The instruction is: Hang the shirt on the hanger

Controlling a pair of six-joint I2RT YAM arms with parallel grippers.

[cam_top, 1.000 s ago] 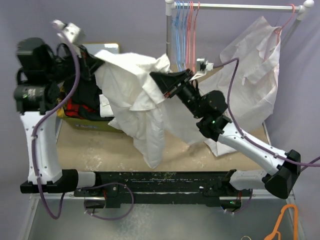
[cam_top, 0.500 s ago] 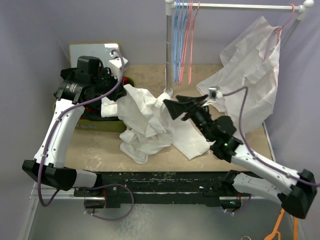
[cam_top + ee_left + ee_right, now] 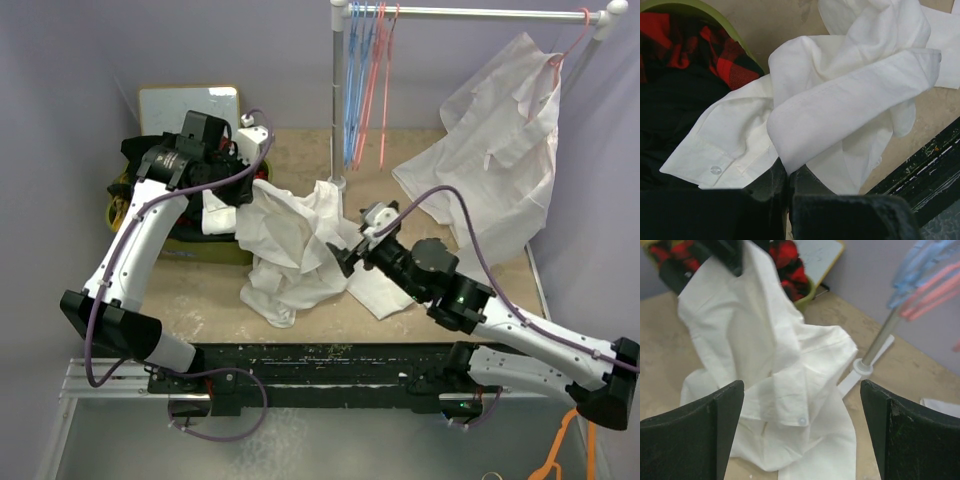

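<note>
1. Barely begun: the shirt point(image 3: 295, 235) lies crumpled on the table point(image 3: 300, 150), a fold pinched in the left hand point(image 3: 788, 176); the right hand point(image 3: 801, 390) is spread, empty
2. The hanger point(image 3: 384, 100) hangs on the rail point(image 3: 480, 12), well apart
3. Collar and shoulders are lost in folds

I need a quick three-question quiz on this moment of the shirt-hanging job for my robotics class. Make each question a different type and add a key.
1. True or false: the right gripper is shut on the shirt.
2. Which gripper pinches the shirt? A) left gripper B) right C) neither
3. Fill in: the plaid garment lies in a green ___.

Key: 1 false, its fingers stand wide apart; 2 A; 3 basket.
</note>
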